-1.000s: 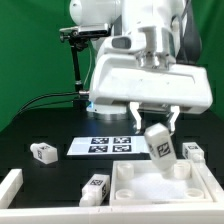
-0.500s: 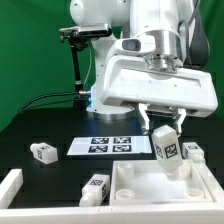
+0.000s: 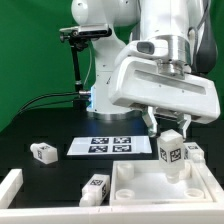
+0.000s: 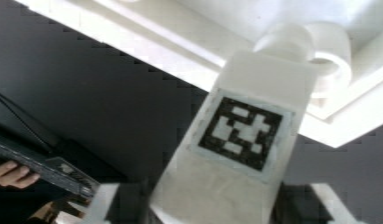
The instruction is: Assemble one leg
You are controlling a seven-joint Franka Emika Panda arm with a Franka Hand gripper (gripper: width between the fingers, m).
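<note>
My gripper (image 3: 169, 131) is shut on a white leg (image 3: 170, 151) with a square black-and-white marker. It holds the leg upright above the far right corner of the white tabletop (image 3: 140, 189). In the wrist view the leg (image 4: 241, 130) fills the middle, between the two pale fingers (image 4: 117, 200), and its far end sits over the tabletop's raised corner (image 4: 330, 60). Whether the leg touches the tabletop I cannot tell.
The marker board (image 3: 108, 146) lies behind the tabletop. Loose legs lie at the exterior view's left (image 3: 42, 152), in front of the board (image 3: 96, 187) and at the right behind the held leg (image 3: 194, 151). A white rail (image 3: 10, 185) edges the front left.
The gripper has carried the leg toward the exterior view's right and lower, from tilted to upright over the tabletop's far right corner.
</note>
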